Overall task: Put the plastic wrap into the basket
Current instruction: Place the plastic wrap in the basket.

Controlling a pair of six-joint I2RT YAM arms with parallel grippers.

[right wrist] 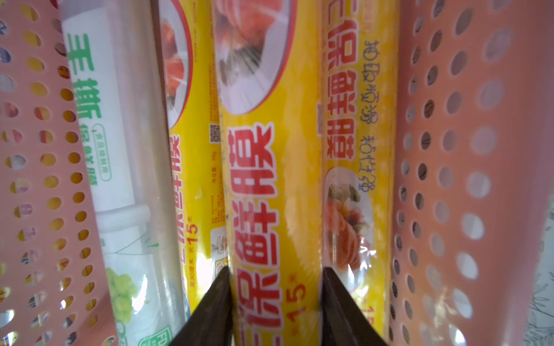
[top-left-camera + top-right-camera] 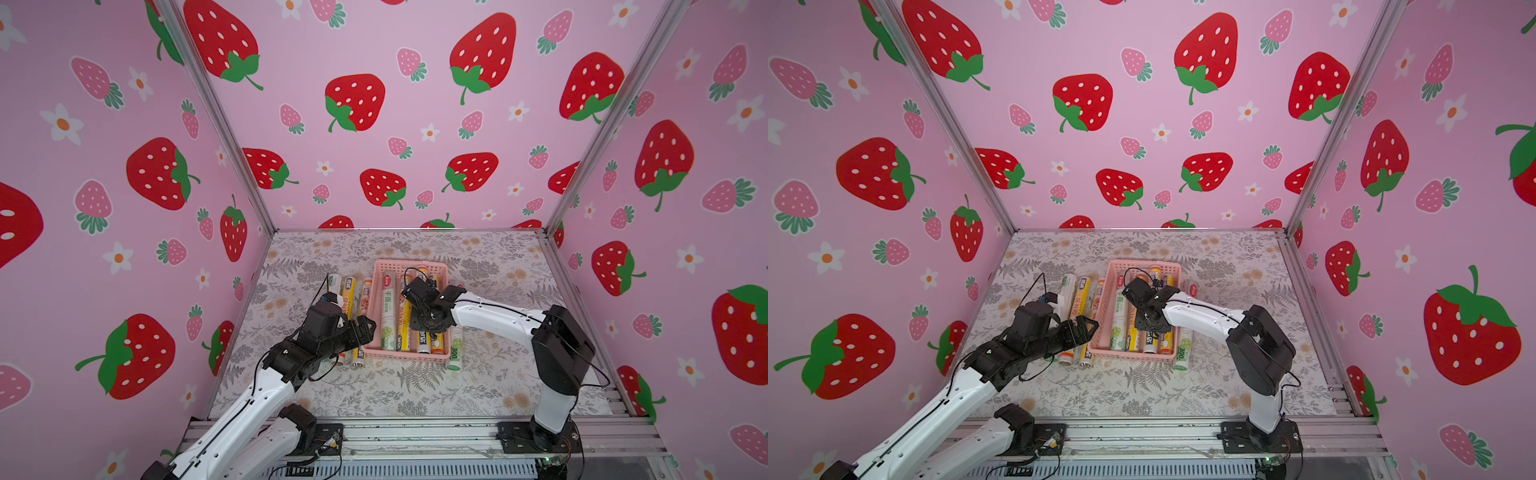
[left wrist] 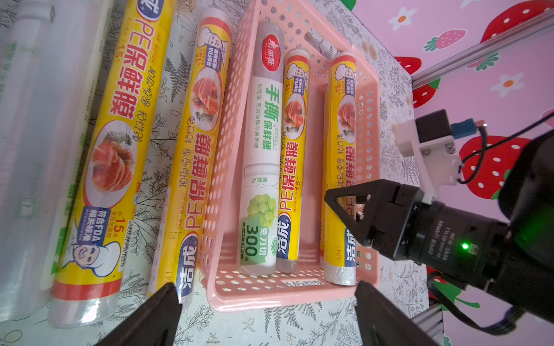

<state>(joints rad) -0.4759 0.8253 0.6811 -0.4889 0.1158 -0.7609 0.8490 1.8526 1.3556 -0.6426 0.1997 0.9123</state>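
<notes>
Right tool (image 1: 275, 271) clamped mid-length on yellow plastic wrap roll (image 1: 269, 179), inside basket (image 1: 449, 149). Likely light, stiff, slick; centre grip best. Left tool (image 3: 266, 286) apart, empty.

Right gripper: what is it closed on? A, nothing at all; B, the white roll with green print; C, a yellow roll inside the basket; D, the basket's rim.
C: in the right wrist view the right gripper clamps a yellow roll lying inside the basket, between its perforated walls.
</notes>
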